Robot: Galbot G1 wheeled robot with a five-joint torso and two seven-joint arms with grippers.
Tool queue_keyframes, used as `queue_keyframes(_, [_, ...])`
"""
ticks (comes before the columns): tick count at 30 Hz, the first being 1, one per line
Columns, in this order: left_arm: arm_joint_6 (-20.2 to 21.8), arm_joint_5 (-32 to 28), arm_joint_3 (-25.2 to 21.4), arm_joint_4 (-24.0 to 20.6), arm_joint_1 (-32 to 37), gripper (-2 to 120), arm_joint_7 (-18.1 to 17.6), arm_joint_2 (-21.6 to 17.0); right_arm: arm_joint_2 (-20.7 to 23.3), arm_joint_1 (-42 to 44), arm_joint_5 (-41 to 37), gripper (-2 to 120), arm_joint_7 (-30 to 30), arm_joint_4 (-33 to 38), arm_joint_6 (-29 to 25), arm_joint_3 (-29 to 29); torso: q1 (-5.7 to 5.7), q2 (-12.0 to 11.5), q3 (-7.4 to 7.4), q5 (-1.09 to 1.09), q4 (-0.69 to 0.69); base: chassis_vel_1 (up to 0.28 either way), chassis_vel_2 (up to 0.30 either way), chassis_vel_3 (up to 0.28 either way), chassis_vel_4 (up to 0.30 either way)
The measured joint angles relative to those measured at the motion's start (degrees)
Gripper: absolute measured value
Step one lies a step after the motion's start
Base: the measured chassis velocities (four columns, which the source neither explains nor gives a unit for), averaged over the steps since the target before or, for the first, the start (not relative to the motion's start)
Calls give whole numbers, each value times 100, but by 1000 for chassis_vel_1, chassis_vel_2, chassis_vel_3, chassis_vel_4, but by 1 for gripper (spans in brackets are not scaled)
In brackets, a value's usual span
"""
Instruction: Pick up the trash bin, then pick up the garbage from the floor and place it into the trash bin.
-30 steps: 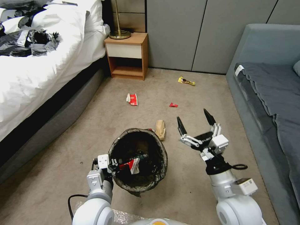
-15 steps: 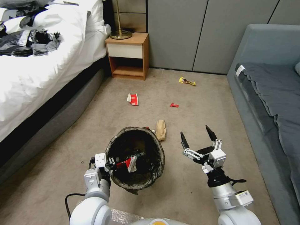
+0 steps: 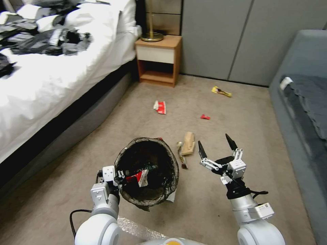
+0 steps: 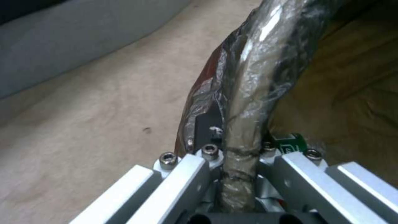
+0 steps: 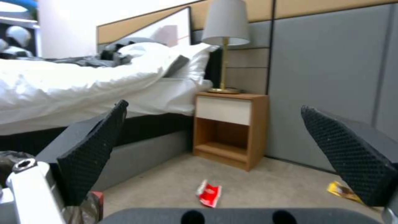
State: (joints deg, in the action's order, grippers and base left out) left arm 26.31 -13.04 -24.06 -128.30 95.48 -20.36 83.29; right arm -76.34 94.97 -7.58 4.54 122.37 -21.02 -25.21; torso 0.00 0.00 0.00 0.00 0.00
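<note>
The trash bin (image 3: 175, 164), lined with a dark bag, hangs just above the carpet with my left gripper (image 3: 120, 177) shut on its left rim. In the left wrist view the bagged rim (image 4: 248, 93) is pinched in my left gripper (image 4: 237, 153). A crushed red-and-white cup (image 3: 140, 177) and a green-labelled bottle (image 3: 148, 167) lie inside. On the floor lies garbage: a brown paper bag (image 3: 188, 143), a red-and-white cup (image 3: 160, 107), a red wrapper (image 3: 204, 117) and a yellow wrapper (image 3: 221, 91). My right gripper (image 3: 214, 141) is open and empty, right of the bag.
A bed (image 3: 51, 78) with white bedding and dark clothing runs along the left. A wooden nightstand (image 3: 158, 59) with a lamp stands against the grey wall. A grey sofa (image 3: 306, 112) borders the right. The right wrist view looks past its open fingers (image 5: 95, 149) at the cup (image 5: 209, 193).
The head camera has turned left, so the whole scene has shifted right. My right gripper has drawn back and lower, still open. The left gripper keeps its hold on the bin.
</note>
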Motion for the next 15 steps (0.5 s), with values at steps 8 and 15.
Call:
queue_keyframes(8, [0,-10,-1,0,-5,0,0,-7,1,-36,-10,100,-1,-18,25,0,0,0,0,0,1,119,113,118,126])
queue_keyframes(15, [-31,8,4,-4,13,0,-2,5,20,-74,-46,100,3,-29,44,-23,0,0,0,0,2,112,139,128,119])
